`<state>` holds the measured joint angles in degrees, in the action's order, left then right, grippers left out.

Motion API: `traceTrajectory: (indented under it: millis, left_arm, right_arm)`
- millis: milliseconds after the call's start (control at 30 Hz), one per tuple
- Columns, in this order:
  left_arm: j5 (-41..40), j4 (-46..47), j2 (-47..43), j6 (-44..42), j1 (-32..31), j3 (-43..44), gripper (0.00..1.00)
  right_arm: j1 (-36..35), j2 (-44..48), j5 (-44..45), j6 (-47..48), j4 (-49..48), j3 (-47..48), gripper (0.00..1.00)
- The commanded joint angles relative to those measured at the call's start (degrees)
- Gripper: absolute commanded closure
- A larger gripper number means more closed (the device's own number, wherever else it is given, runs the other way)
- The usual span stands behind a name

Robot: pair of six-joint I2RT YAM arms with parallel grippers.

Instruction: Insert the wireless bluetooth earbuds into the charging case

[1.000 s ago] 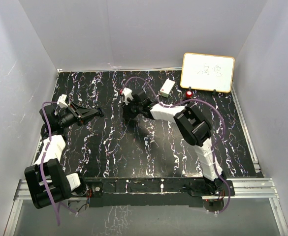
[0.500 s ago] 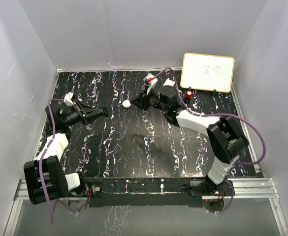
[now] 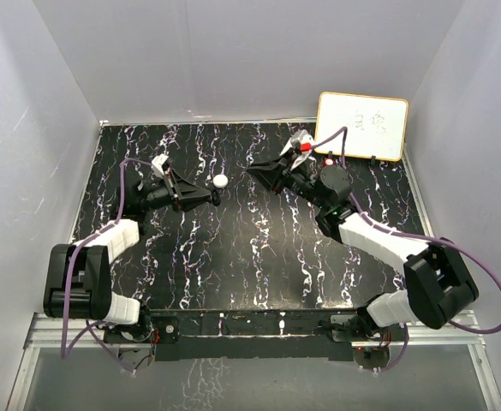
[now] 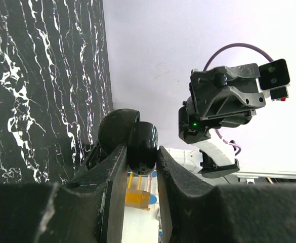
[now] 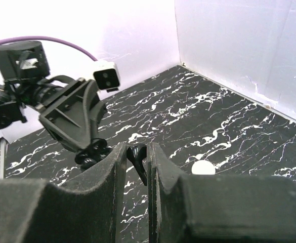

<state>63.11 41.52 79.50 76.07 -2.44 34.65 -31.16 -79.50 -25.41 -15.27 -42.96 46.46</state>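
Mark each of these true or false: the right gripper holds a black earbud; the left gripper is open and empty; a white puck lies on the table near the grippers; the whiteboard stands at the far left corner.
1. The right gripper is shut on a small black earbud. True.
2. The left gripper is open and empty. False: it is shut on a black round case.
3. A white round puck lies on the table close to both grippers. True.
4. The whiteboard stands at the far left corner. False: it stands at the far right corner.
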Motion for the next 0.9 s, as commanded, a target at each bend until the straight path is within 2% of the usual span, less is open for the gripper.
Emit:
traceTrajectory:
  millis: [0, 333, 633, 867]
  left_arm:
    - [-0.85, 8.13, 2.53, 3.43, -3.91, 3.38, 1.0]
    - [-2.68, 12.52, 6.49, 3.02, -9.34, 5.12, 1.0]
    - [-4.57, 12.26, 8.06, 2.39, -12.39, 6.45, 1.0]
    - [-6.34, 12.1, 9.17, 3.31, -14.05, 7.52, 1.0]
  right_arm:
    - [0.59, 3.54, 0.18, -3.15, -8.85, -3.44, 0.99]
    - [1.89, 5.54, 0.69, -11.69, -16.97, -8.3, 0.99]
    - [1.89, 2.02, -0.86, -18.52, -25.21, -10.3, 1.0]
    - [1.89, -0.13, -1.88, -20.15, -27.06, -10.5, 1.0]
